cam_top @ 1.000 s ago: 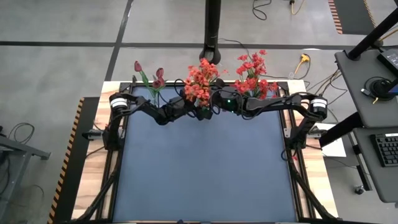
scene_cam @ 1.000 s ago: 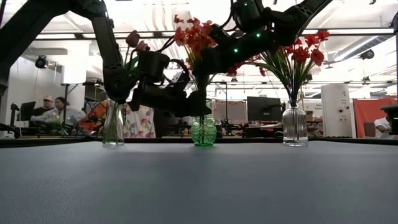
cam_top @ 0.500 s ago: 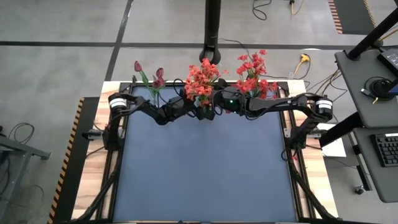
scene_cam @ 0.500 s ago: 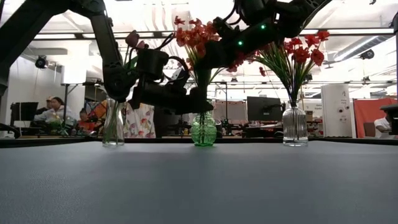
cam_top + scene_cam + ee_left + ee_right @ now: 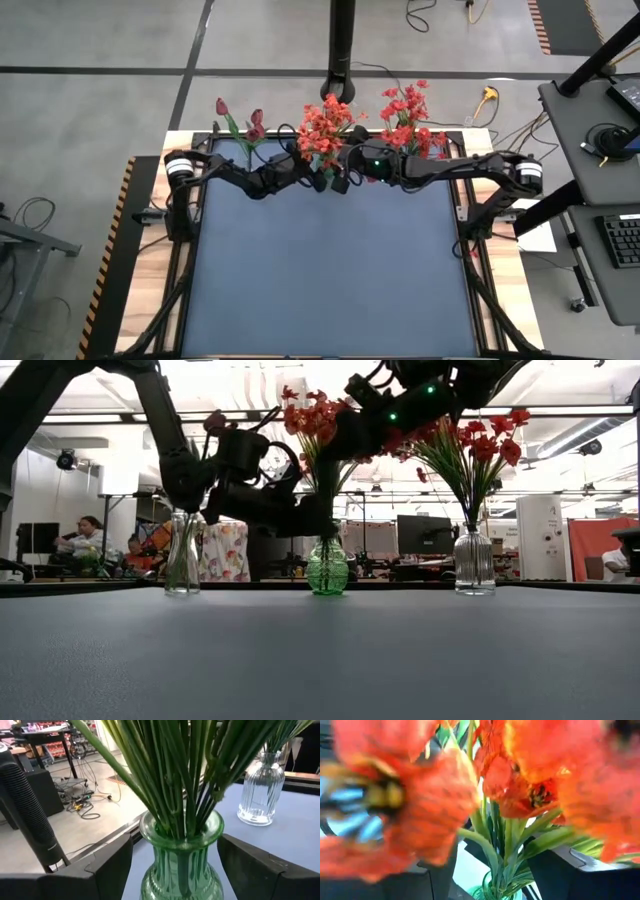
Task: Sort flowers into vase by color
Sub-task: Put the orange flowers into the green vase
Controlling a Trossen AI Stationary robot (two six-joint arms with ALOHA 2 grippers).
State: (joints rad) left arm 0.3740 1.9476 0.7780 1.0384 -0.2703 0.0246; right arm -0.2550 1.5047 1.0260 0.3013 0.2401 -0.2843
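Green vase [image 5: 181, 862] between open left jaws, flowers [image 5: 520, 785] before right jaws

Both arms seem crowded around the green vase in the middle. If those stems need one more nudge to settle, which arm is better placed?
Probably the left. Its end effector stands open on either side of the green vase, level with the neck where the stems enter. The right end effector sits higher, among the orange-red blooms.

No readable text, labels, brands, numbers or signs in any view.
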